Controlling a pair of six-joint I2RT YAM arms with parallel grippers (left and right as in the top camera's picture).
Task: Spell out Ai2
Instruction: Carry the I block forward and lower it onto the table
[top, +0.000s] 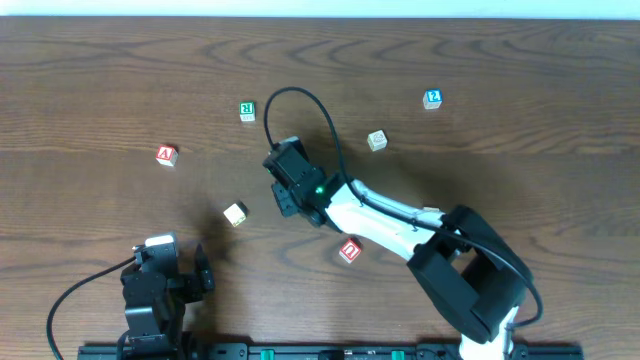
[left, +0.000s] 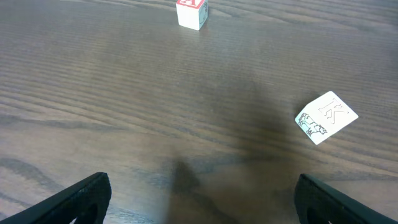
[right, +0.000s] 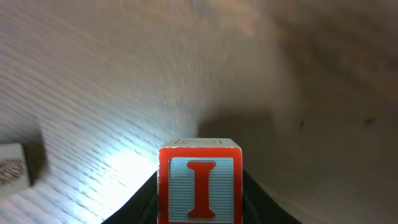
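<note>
My right gripper (top: 283, 168) is shut on the red "I" cube (right: 199, 183) and holds it over the table's middle; the cube is hidden under the gripper in the overhead view. The red "A" cube (top: 166, 155) lies at the left and shows at the top of the left wrist view (left: 191, 12). The blue "2" cube (top: 432, 98) lies at the far right. My left gripper (top: 185, 262) is open and empty near the front edge, its fingers spread wide in the left wrist view (left: 200, 198).
A green "R" cube (top: 247, 111) lies at the back. A plain cube (top: 376, 140) lies right of centre. A pale "K" cube (top: 235, 213) lies ahead of my left gripper (left: 326, 117). A red cube with a U-like letter (top: 349, 251) lies beside the right arm.
</note>
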